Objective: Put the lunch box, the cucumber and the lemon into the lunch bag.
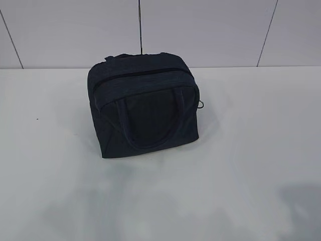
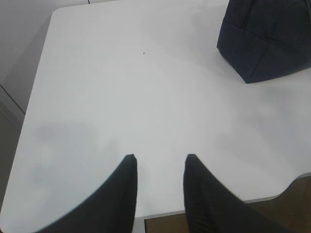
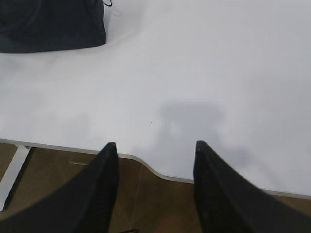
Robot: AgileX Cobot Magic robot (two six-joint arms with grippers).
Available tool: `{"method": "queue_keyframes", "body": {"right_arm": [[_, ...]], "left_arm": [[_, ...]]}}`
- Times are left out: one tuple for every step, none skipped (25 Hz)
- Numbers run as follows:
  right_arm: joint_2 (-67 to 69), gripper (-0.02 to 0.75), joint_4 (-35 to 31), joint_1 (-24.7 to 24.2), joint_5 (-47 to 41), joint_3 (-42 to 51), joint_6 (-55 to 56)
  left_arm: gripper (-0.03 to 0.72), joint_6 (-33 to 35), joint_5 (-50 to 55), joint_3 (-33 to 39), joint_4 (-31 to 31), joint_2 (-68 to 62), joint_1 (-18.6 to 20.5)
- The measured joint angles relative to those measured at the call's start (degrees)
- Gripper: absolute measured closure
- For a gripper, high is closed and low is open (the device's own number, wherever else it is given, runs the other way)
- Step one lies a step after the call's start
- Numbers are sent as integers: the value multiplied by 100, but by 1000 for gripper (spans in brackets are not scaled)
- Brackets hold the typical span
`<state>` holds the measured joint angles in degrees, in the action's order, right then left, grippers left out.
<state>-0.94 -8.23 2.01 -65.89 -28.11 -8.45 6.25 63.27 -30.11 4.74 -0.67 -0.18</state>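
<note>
The zipped lunch bag (image 1: 144, 108) sits mid-tabletop (image 1: 251, 150), while the left gripper (image 2: 159, 162) and right gripper (image 3: 154, 150) hover released, empty, over its near edge.

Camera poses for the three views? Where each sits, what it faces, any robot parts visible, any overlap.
Exterior: in front of the white table, looking down at a slant at the boxy dark navy fabric lunch bag; no robot parts.
Left wrist: over the table's near edge; open left gripper below, bag top right.
Right wrist: likewise; open right gripper below, bag top left.
Shared: bag and table in all three.
</note>
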Motion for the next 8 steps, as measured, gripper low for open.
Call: {"method": "queue_keyframes", "body": {"right_arm": [[0,359,0,0,0,0,0],[0,359,0,0,0,0,0],[0,359,0,0,0,0,0],[0,359,0,0,0,0,0],[0,359,0,0,0,0,0],[0,359,0,0,0,0,0],[0,359,0,0,0,0,0],[0,359,0,0,0,0,0]], "left_arm": [[452,0,0,0,0,0,0],[452,0,0,0,0,0,0],[452,0,0,0,0,0,0],[452,0,0,0,0,0,0],[452,0,0,0,0,0,0],[452,0,0,0,0,0,0],[452,0,0,0,0,0,0],[452,0,0,0,0,0,0]]}}
